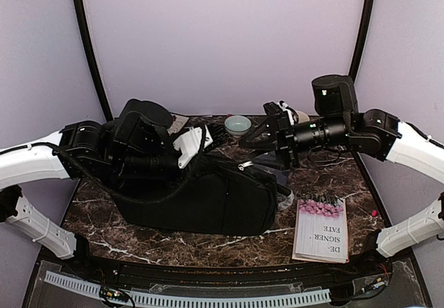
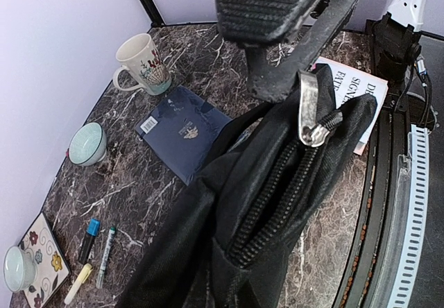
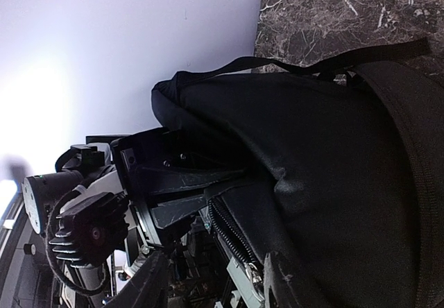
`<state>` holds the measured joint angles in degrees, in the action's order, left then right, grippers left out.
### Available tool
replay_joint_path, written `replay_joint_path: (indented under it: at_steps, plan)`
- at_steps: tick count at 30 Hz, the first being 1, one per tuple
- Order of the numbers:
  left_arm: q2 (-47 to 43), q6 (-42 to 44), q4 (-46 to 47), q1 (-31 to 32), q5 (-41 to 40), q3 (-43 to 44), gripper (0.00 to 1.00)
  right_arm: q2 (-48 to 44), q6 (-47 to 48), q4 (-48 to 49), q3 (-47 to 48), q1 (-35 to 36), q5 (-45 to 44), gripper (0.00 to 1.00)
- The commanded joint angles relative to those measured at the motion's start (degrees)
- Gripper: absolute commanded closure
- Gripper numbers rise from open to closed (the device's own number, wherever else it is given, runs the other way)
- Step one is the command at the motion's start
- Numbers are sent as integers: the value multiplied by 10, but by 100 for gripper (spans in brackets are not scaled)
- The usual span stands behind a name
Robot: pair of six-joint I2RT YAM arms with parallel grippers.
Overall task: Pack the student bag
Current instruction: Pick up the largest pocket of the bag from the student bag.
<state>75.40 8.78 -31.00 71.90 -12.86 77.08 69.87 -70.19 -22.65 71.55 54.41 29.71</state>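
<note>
The student bag (image 1: 208, 197) is a large black backpack lying across the middle of the table. My left gripper (image 1: 208, 140) is shut on the fabric at the bag's top edge beside the zipper; its fingers (image 3: 184, 211) show in the right wrist view. The zipper (image 2: 277, 183) stands partly open, its silver pull (image 2: 310, 110) at the end. My right gripper (image 3: 215, 284) is open, its fingers on either side of the silver pull (image 3: 251, 280) without pinching it. From above, the right gripper (image 1: 250, 141) hovers over the bag's top.
A dark blue notebook (image 2: 182, 131), a mug (image 2: 142, 65) and a pale bowl (image 2: 88, 143) lie behind the bag. Markers (image 2: 105, 256) and a flowered tile (image 2: 41, 259) are at the far left. A pink-and-white book (image 1: 320, 228) lies right of the bag.
</note>
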Motion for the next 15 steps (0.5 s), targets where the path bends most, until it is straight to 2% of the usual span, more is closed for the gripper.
replay_joint_path:
  at_steps: [1, 15]
  plan:
    - [16, -21, -3, 3, 10, -17, 100, -18, 11, 5, 6, 1, -9, 54]
    - [17, -31, 2, 0, 3, -10, 100, -34, 1, 27, -33, 1, 7, 58]
